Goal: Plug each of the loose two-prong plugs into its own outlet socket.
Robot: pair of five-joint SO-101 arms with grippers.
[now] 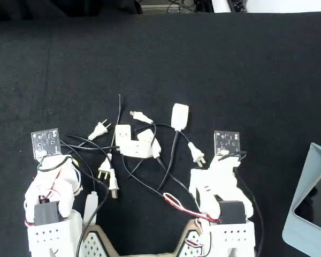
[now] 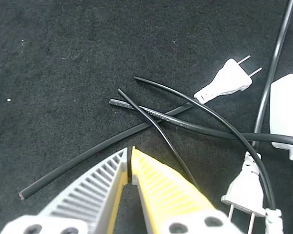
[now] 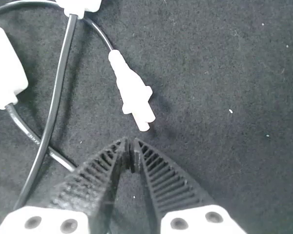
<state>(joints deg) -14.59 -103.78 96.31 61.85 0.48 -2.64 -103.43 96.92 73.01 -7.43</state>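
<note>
above the table [image 1: 230,64], left end effector [image 2: 131,155] closed and empty, right end effector [image 3: 130,145] likewise, plug [image 3: 132,95] prongs unclear

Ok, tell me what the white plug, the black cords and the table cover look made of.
White plug: moulded plastic, smooth, slightly glossy; its prongs look like metal. Black cords: rubbery or vinyl jacket, thin highlights. Table cover: likely matte black fabric, fuzzy, lint-specked.
</note>
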